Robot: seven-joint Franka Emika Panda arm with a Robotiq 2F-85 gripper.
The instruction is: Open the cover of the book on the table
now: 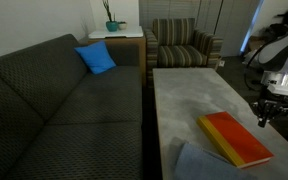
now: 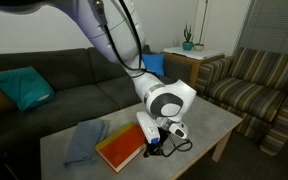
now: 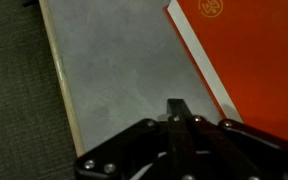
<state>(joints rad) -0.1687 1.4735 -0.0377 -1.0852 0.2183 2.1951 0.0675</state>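
Book (image 1: 235,139), one only, lies closed beside one cloth (image 2: 84,140).

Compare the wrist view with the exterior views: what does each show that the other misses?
Wrist only: the gold emblem on the book cover. Exterior only: sofa, blue cushion, striped armchair, grey cloth next to the book, and the arm. Both: the orange book closed on the grey table, with the fingers near its edge.
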